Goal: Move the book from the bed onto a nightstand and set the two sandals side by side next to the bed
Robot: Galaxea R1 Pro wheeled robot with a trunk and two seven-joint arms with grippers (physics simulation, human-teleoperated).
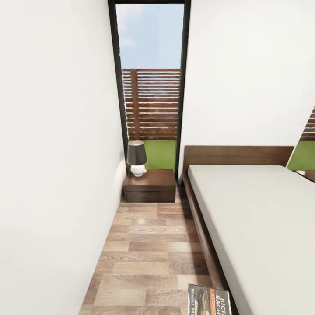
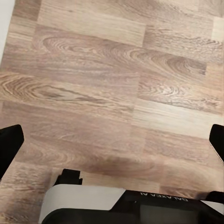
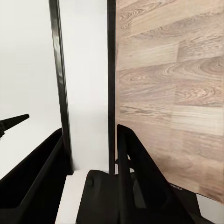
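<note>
The book [image 1: 210, 302] shows at the bottom edge of the head view, its dark cover with orange band and white lettering facing up, beside the bed's frame. In the right wrist view my right gripper [image 3: 88, 130] is shut on the book [image 3: 88, 84], seen edge-on as a white strip of pages between dark covers, with a black finger [image 3: 135, 172] on each side. My left gripper [image 2: 112, 144] hangs open over bare plank floor. The nightstand [image 1: 150, 186] stands at the far end of the aisle, left of the bed [image 1: 258, 218]. The sandals are out of view.
A dark-shaded lamp [image 1: 137, 157] with a white base stands on the nightstand's left half. A white wall [image 1: 57, 153] closes the narrow wood-floor aisle [image 1: 144, 253] on the left. The glass door [image 1: 151, 87] rises behind the nightstand, beside the brown headboard [image 1: 236, 154].
</note>
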